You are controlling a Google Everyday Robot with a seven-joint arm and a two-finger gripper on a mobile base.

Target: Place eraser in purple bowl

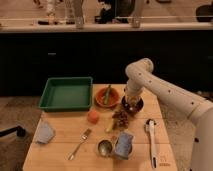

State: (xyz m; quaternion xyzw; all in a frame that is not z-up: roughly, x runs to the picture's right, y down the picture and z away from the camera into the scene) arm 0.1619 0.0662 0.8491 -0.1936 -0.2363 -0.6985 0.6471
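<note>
1. Over the back right part of the pale wooden table, the robot's gripper is hanging at the end of the white arm, pointing down into the small dark purple bowl. The gripper is together; whether it is clamped on anything thin cannot be told.
2. The eraser is not showing anywhere; it may be sitting under the gripper or already inside the bowl, hidden by the wrist.
3. The purple bowl is sitting just beside the shallow orange bowl, which is holding a green stick-like object, and a brown clump is lying just in front of it.
4. Judging by this pose, the placing step is looking close to its end.
5. Risks from here:
   - Letting go off-centre may be sending the eraser onto the rim and out onto the table.
   - Pressing lower may be tipping or sliding the light bowl.
   - Lifting away sideways may be dragging the bowl into the orange one.
</note>
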